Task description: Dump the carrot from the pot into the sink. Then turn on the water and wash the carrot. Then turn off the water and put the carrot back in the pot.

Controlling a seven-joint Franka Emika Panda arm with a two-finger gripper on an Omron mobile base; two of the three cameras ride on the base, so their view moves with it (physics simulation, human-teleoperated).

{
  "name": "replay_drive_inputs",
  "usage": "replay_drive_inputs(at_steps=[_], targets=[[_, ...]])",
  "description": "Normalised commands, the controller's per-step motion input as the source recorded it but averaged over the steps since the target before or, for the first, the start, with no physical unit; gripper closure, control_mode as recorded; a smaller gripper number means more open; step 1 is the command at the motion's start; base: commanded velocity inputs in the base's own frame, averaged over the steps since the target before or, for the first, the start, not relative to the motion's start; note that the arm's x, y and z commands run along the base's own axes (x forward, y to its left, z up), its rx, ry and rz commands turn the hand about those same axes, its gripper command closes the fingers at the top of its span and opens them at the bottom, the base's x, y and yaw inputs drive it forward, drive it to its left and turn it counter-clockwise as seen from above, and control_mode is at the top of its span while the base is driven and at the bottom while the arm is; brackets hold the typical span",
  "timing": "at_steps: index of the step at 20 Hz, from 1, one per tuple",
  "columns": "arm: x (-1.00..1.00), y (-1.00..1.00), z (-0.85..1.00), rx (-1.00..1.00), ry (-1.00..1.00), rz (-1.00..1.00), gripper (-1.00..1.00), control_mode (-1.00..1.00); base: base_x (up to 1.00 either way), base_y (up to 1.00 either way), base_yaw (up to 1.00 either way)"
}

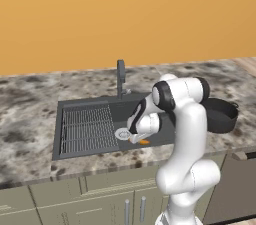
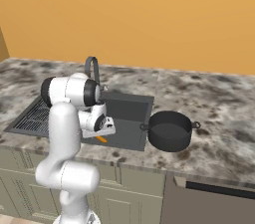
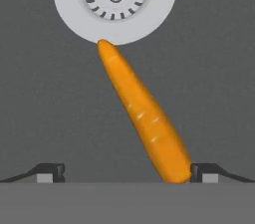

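so the end effector (image 3: 124, 173) hangs wide open low over the sink (image 1: 67, 155), carrot (image 3: 142, 113) lying on the basin floor, thin tip touching the drain (image 3: 114, 1), pot (image 2: 169, 131) on the tabletop (image 2: 224, 118)

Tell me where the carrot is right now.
The carrot lies on the sink floor, narrow tip touching the silver drain's rim, thick end beside one finger of the open gripper above it.
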Motion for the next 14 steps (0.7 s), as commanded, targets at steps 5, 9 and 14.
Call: replay_drive_inputs(at_steps=[5, 9, 14], targets=[[0.24, 0.0, -0.18, 0.0, 0.0, 0.0, -1.0, -1.0, 0.0, 0.0, 0.0], [0.25, 0.0, -0.2, 0.0, 0.0, 0.0, -1.0, -1.0, 0.0, 0.0, 0.0], [0.32, 0.0, -0.28, 0.0, 0.0, 0.0, -1.0, -1.0, 0.0, 0.0, 0.0]])
